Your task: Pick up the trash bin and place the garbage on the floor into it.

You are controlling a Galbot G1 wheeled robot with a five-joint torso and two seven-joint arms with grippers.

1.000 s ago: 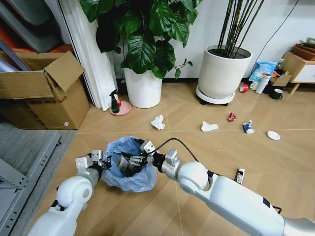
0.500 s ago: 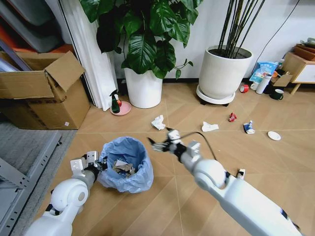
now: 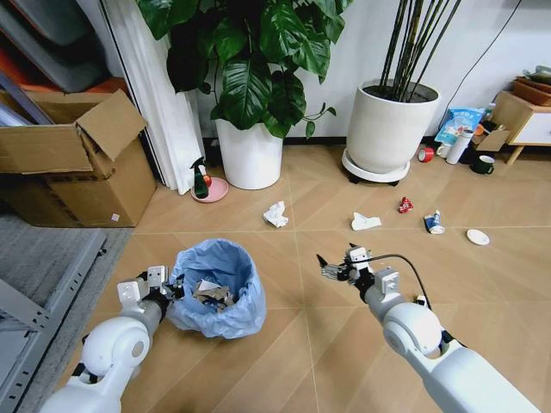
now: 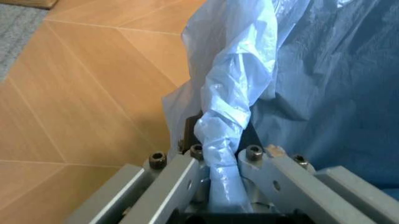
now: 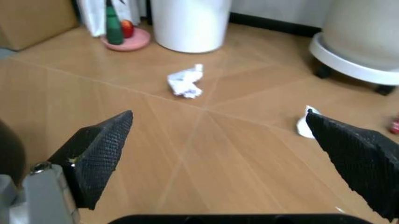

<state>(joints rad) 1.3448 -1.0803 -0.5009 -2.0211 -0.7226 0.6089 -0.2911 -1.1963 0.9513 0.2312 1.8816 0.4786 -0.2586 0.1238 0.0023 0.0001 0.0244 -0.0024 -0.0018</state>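
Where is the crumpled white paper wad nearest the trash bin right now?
In the head view, the crumpled white paper wad lies on the floor beyond the trash bin, in front of the white plant pot and left of the twisted white wrapper.

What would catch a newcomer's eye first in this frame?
The trash bin with its light-blue liner, low at the robot's left, its bag edge clamped in the left gripper. Beside it the right gripper hangs open above the floor, with garbage scattered beyond, before the white plant pots.
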